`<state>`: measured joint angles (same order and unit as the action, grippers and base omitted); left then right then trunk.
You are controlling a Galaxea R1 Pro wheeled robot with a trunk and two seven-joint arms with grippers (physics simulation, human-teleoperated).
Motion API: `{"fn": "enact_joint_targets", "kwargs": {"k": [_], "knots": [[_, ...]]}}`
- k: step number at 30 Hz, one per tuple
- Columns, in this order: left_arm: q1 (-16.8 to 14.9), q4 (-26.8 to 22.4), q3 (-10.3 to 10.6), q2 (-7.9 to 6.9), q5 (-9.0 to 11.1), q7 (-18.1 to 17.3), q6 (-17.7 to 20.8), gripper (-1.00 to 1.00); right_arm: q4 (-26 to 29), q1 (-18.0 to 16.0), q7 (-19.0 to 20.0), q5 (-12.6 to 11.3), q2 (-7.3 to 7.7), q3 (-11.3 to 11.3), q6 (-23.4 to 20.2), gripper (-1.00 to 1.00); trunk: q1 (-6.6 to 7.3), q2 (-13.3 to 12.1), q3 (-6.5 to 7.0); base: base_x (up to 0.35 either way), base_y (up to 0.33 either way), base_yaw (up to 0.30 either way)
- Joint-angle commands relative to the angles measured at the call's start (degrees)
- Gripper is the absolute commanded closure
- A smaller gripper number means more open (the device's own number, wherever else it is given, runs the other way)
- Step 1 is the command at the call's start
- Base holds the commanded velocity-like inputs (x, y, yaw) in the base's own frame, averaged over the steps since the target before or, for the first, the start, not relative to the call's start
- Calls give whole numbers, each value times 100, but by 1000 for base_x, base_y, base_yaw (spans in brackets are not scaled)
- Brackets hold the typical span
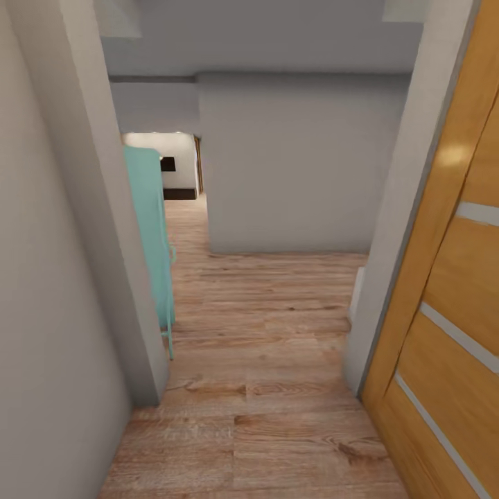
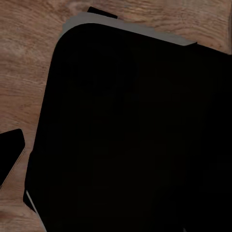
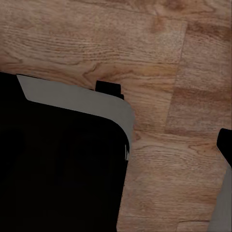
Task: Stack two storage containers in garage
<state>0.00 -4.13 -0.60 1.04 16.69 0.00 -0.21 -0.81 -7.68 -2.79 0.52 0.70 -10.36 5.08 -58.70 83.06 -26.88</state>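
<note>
The two storage containers are out of view. I am in a narrow passage on light wood-plank flooring point(image 1: 263, 388). In the left wrist view a dark finger-like piece point(image 2: 10, 150) pokes in at the edge, beside my black base point(image 2: 135, 135) with its grey rim. The right wrist view has a similar dark piece point(image 3: 226, 145) at its edge, over the planks and apart from the base point(image 3: 58, 169). Neither view makes the jaw spacing clear, and nothing is seen held.
An orange-wood door point(image 1: 450, 312) with pale stripes stands open close on my right. A grey wall corner point(image 1: 104, 242) juts in on the left, with a teal object point(image 1: 149, 229) behind it. A grey wall point(image 1: 298, 166) faces me; the passage continues to its left.
</note>
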Motion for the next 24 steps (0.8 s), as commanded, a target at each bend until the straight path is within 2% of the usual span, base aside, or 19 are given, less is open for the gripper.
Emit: {"fn": "enact_joint_targets", "kwargs": {"k": [1,24], "knots": [[0,-7,-7,1,27,0,-4,-100,-12,-5,-20,0,12,-39,20,-100,-3,2,-5,322,96,0],[0,-14,4,1,27,-1,-5,-100,-9,-5,-20,9,6,-43,20,-100,-3,2,-5,323,97,0]]}}
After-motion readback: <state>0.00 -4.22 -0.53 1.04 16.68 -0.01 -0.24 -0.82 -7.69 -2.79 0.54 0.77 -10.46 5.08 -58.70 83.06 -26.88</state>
